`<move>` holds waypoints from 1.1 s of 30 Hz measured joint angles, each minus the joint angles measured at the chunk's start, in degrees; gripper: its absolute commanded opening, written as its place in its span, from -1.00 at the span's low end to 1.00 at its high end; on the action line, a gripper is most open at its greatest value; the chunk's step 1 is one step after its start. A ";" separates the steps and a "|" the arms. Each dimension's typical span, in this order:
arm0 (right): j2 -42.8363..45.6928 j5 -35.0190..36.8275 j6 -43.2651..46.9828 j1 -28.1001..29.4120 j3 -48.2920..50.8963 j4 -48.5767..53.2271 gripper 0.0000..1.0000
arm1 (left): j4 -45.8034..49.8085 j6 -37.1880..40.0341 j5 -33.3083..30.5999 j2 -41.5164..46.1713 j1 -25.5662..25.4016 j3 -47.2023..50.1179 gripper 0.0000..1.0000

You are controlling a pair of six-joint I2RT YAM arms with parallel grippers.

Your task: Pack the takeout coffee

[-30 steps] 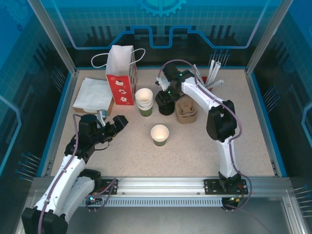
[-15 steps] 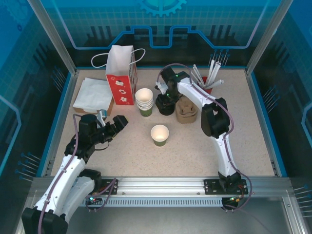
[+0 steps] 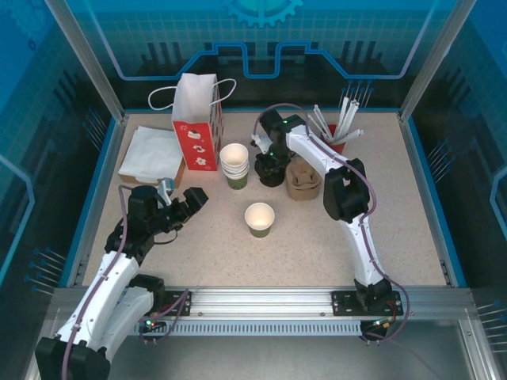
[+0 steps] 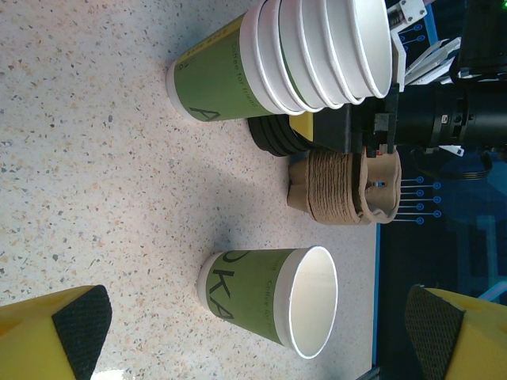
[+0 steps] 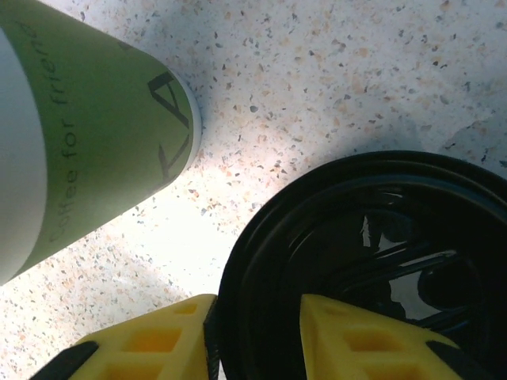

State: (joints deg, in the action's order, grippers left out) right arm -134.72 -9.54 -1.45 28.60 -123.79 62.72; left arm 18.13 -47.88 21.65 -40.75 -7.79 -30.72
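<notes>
— Green paper cup (image 3: 260, 218), unlidded, is seen standing upright mid-frame on the surface (image 3: 380, 229). Why is it left by itself?

— It is judged to be parked in the open so that a lid can be brought down onto it. At lower left, the left tool (image 3: 181, 198) is held spread as wide as it goes with nothing in it. It is pointed toward the cup, probably in readiness to steady it.

— And further back?

— Just beyond, beside the stack of cups (image 3: 234, 165), the right tool (image 5: 253, 332) is lowered onto the black lid (image 5: 380, 261). Its fingers are narrowed on either side of the rim, one outside and one inside. Whether the rim is actually pinched cannot be told.

— Where is packing expected?

— The red-and-white bag (image 3: 196, 119) is stood at upper left, well apart from the cup, and is presumed to be the destination.
</notes>
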 measured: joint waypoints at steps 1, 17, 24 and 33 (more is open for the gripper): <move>0.00 -0.09 0.00 0.00 -0.13 0.15 -0.45 | 0.00 0.00 0.00 0.00 0.00 0.00 0.97; 2.80 -5.79 -2.80 -0.55 -0.83 1.03 -0.56 | -2.62 2.25 0.26 -0.07 0.00 -1.03 0.97; 6.36 -5.38 -3.80 -1.25 -1.20 0.63 -0.33 | -5.35 4.61 0.26 -0.63 0.00 -3.80 0.97; 1.44 -2.14 -2.97 -1.16 -3.87 2.32 -0.24 | -5.46 4.79 0.24 -1.38 -0.22 -3.80 0.97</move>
State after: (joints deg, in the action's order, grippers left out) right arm -133.27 -11.68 -4.43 27.44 -127.66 65.04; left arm 12.67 -43.09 21.89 -42.13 -8.01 -34.52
